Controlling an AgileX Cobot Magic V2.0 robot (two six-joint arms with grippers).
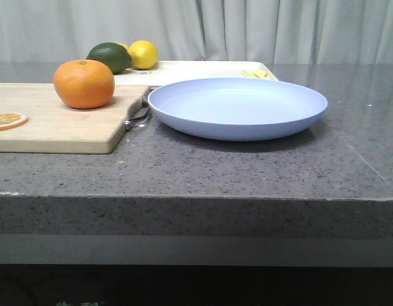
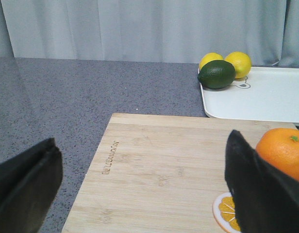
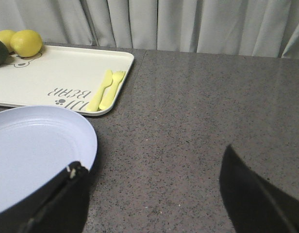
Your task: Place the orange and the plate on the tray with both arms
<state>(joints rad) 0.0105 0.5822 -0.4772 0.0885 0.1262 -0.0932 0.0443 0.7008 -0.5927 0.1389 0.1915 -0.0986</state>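
The orange sits on a wooden cutting board at the left; it also shows in the left wrist view. The lavender-blue plate lies on the counter to its right and shows in the right wrist view. The cream-white tray lies behind both, seen too in the left wrist view and the right wrist view. My left gripper is open over the board, the orange beside one finger. My right gripper is open over bare counter beside the plate's rim. Neither gripper shows in the front view.
A dark green lime and yellow lemons sit on the tray's far left corner. Pale yellow cutlery lies at the tray's right edge. A flat orange slice lies on the board. A metal handle sticks out between board and plate.
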